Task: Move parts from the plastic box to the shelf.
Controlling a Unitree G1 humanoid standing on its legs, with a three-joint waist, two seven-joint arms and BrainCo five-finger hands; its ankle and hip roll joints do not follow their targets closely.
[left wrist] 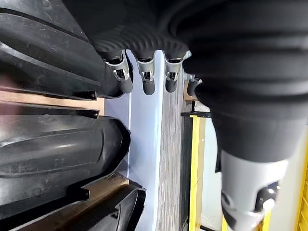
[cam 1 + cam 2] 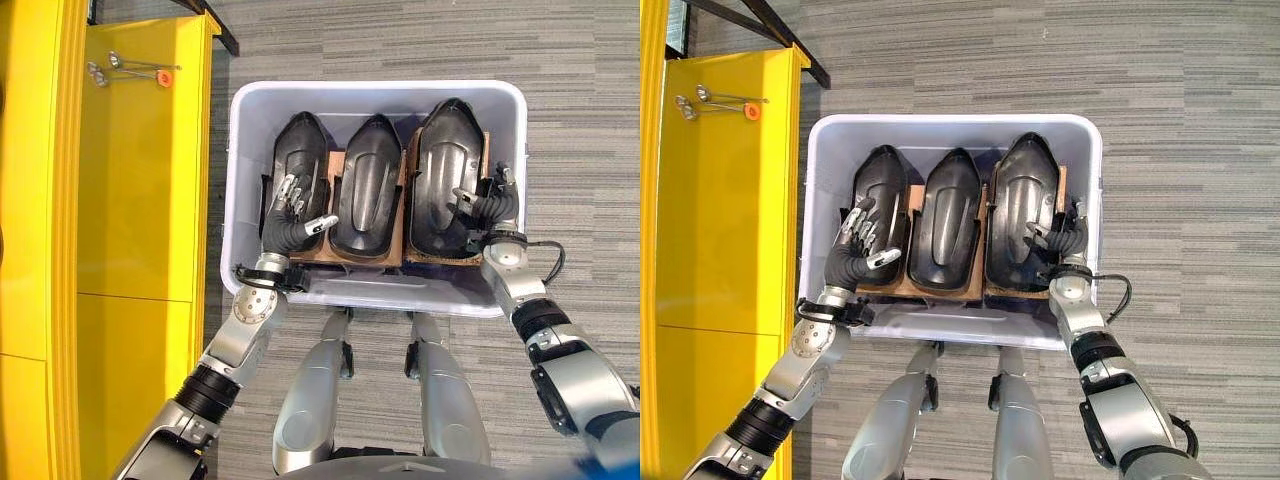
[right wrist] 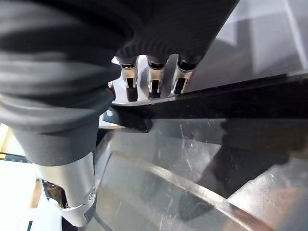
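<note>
Head view: I see three glossy black moulded plastic shells [image 2: 367, 185] lengthwise in the white plastic box [image 2: 240, 130]. Left hand [image 2: 292, 222] relaxed over the leftmost.

Right wrist: right hand [image 3: 150, 77] fingers hooked over rightmost shell's rim [image 3: 216, 98].

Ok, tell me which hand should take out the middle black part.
Left, probably. The left hand sits over the left part, next to the middle black part, thumb nearly touching it. The right hand is on the right part, by the white plastic box wall.
</note>
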